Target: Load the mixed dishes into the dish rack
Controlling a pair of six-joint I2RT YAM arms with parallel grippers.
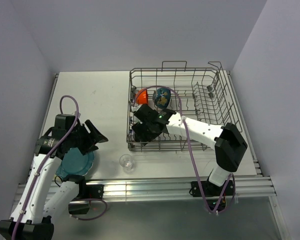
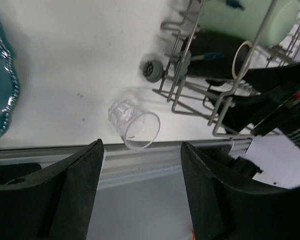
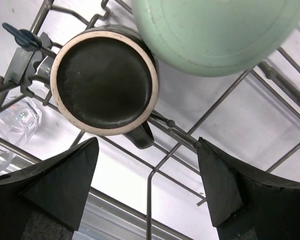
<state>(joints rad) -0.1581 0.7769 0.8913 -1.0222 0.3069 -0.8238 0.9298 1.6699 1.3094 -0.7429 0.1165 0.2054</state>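
The grey wire dish rack (image 1: 205, 107) stands at the right. Inside it are the orange bowl (image 1: 142, 95) and the blue bowl (image 1: 162, 97) at the far left. The dark brown mug (image 3: 105, 82) and the pale green mug (image 3: 215, 30) sit bottom-up in its near left corner. My right gripper (image 1: 146, 125) hangs open and empty just above them, also shown in its wrist view (image 3: 147, 185). The small clear glass (image 1: 126, 162) stands on the table before the rack. The teal scalloped plate (image 1: 75, 164) lies under my left arm. My left gripper (image 1: 92, 136) is open and empty. The cream plate is out of view.
The table's near edge is a metal rail (image 1: 155, 187), just this side of the glass. The rack has a small wheel (image 2: 153, 68) at its near left corner. In the left wrist view the glass (image 2: 134, 125) lies ahead of my open left gripper (image 2: 141, 150).
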